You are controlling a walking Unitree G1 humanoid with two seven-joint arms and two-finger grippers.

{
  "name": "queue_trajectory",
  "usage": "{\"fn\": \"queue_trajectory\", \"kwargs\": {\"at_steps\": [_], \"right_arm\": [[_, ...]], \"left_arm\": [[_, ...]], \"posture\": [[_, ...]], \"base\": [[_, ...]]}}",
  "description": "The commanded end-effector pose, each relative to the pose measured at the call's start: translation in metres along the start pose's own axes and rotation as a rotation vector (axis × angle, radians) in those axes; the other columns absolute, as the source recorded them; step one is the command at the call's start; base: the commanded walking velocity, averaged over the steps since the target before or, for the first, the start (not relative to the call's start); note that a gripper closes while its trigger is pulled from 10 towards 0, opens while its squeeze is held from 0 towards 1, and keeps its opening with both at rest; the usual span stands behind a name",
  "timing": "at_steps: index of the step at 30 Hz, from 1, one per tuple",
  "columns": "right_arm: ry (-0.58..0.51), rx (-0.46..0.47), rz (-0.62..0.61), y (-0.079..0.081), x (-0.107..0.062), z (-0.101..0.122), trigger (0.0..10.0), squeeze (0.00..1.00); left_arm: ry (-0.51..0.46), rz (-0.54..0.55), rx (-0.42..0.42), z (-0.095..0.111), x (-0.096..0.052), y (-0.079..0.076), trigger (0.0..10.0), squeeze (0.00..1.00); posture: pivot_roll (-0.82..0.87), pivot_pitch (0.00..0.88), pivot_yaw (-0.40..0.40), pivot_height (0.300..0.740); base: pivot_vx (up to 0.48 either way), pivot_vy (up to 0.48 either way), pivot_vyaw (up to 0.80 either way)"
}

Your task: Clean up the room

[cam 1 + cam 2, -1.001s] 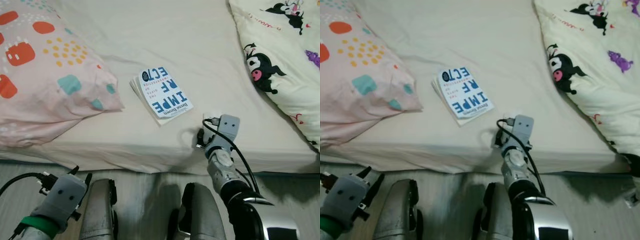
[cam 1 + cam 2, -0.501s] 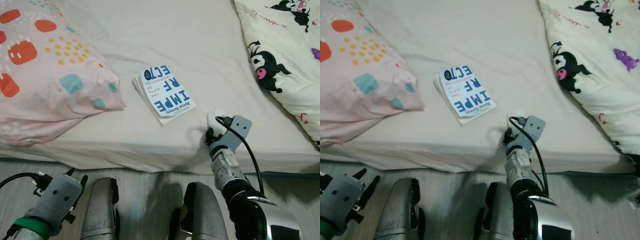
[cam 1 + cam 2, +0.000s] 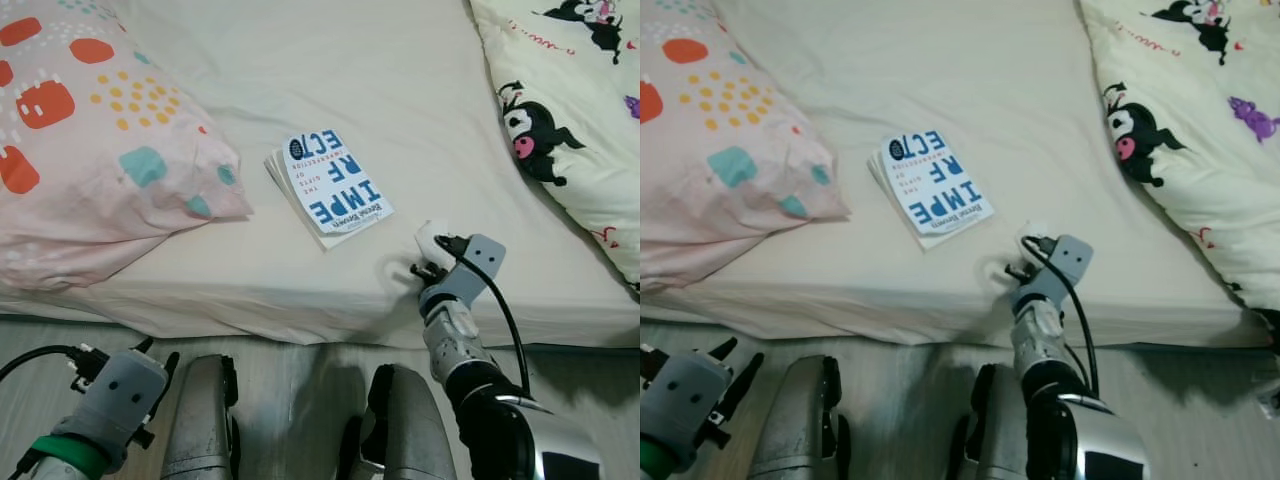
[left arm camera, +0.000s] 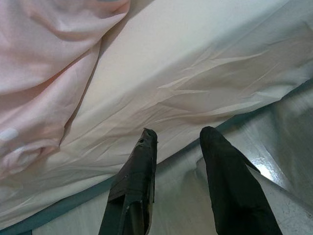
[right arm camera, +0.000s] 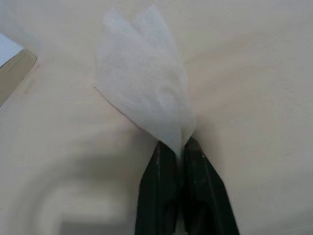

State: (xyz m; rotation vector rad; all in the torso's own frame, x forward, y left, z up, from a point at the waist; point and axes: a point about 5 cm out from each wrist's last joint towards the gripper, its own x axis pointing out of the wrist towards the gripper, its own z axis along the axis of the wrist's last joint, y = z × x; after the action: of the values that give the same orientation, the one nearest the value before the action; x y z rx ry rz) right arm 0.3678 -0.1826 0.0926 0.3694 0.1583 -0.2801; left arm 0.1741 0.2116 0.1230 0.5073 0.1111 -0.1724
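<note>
A crumpled white tissue (image 5: 146,93) lies on the cream bed sheet (image 3: 330,70) near the bed's front edge, and my right gripper (image 5: 179,147) is shut on its lower corner. From the head camera the tissue (image 3: 432,237) shows just past the right wrist (image 3: 460,270). A blue and white book (image 3: 330,185) lies on the sheet to the left of it. Low at the left, over the floor in front of the bed, my left gripper (image 4: 178,139) hangs open with nothing between its fingers.
A pink patterned pillow (image 3: 90,140) covers the bed's left side. A cream blanket with cartoon prints (image 3: 570,110) lies at the right. My two legs (image 3: 300,420) stand on the grey floor against the bed's front edge.
My right gripper has stayed over the bed's edge and is closed on the tissue. The left arm has stayed low.
</note>
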Motion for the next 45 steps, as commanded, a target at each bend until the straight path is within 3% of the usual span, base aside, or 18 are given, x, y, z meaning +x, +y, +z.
{"fn": "queue_trajectory", "kwargs": {"at_steps": [1, 10, 13, 15, 16, 17, 19, 20, 21, 25, 32, 36, 45], "right_arm": [[0.076, 0.006, -0.029, -0.010, -0.007, -0.022, 0.0, 0.00], [-0.007, 0.081, -0.027, -0.017, -0.007, -0.014, 0.0, 0.00], [-0.037, 0.106, -0.022, -0.019, -0.011, -0.018, 0.0, 0.00], [-0.037, 0.106, -0.022, -0.019, -0.011, -0.018, 0.0, 0.00], [-0.057, 0.119, -0.010, -0.020, -0.015, -0.023, 0.0, 0.00], [-0.057, 0.119, -0.010, -0.020, -0.015, -0.023, 0.0, 0.00], [-0.108, 0.119, 0.032, -0.018, -0.025, -0.032, 0.0, 0.00], [-0.108, 0.119, 0.032, -0.018, -0.025, -0.032, 0.0, 0.00], [-0.140, 0.105, 0.063, -0.016, -0.032, -0.037, 0.0, 0.00], [-0.160, 0.092, 0.090, -0.018, -0.040, -0.044, 0.0, 0.00], [-0.129, 0.065, 0.104, -0.024, -0.047, -0.055, 0.0, 0.00], [-0.071, 0.033, 0.106, -0.030, -0.062, -0.076, 0.0, 0.00], [-0.029, 0.031, 0.091, -0.035, -0.076, -0.093, 0.0, 0.00]], "left_arm": [[0.034, -0.014, -0.013, -0.006, -0.003, -0.003, 10.0, 0.00], [0.014, 0.028, -0.075, -0.006, 0.015, -0.004, 10.0, 0.00], [0.020, 0.053, -0.124, -0.009, 0.030, -0.006, 10.0, 0.00], [0.020, 0.053, -0.124, -0.009, 0.030, -0.006, 10.0, 0.00], [0.031, 0.066, -0.154, -0.013, 0.043, -0.010, 10.0, 0.00], [0.031, 0.066, -0.154, -0.013, 0.043, -0.010, 10.0, 0.00], [0.043, 0.068, -0.192, -0.017, 0.067, -0.020, 10.0, 0.00], [0.043, 0.068, -0.192, -0.017, 0.067, -0.020, 10.0, 0.00], [0.041, 0.048, -0.208, -0.016, 0.083, -0.031, 10.0, 0.00], [0.073, 0.033, -0.234, -0.019, 0.095, -0.041, 10.0, 0.00], [0.104, 0.027, -0.263, -0.024, 0.099, -0.049, 10.0, 0.00], [0.147, 0.040, -0.277, -0.035, 0.099, -0.060, 10.0, 0.00], [0.190, 0.046, -0.255, -0.048, 0.096, -0.073, 10.0, 0.00]], "posture": [[0.40, 0.340, 0.010, 0.586], [0.33, 0.277, -0.017, 0.586], [0.27, 0.237, -0.025, 0.586], [0.27, 0.237, -0.025, 0.586], [0.20, 0.173, -0.022, 0.586], [0.20, 0.173, -0.022, 0.586], [0.15, 0.117, -0.013, 0.586], [0.15, 0.117, -0.013, 0.586], [0.10, 0.065, -0.005, 0.586], [0.06, 0.018, 0.011, 0.586], [0.05, 0.000, 0.023, 0.586], [0.04, 0.000, 0.027, 0.586], [0.06, 0.000, 0.037, 0.586]], "base": [[0.000, 0.000, 0.00], [0.000, 0.000, 0.00], [0.000, 0.000, 0.00], [0.000, 0.000, 0.00], [0.000, 0.000, 0.00], [0.000, 0.000, 0.00], [0.000, 0.000, 0.00], [0.000, 0.000, 0.00], [0.000, 0.000, 0.00], [0.000, 0.000, 0.00], [0.000, 0.000, 0.00], [0.000, 0.000, 0.00], [0.000, 0.000, 0.00]]}}
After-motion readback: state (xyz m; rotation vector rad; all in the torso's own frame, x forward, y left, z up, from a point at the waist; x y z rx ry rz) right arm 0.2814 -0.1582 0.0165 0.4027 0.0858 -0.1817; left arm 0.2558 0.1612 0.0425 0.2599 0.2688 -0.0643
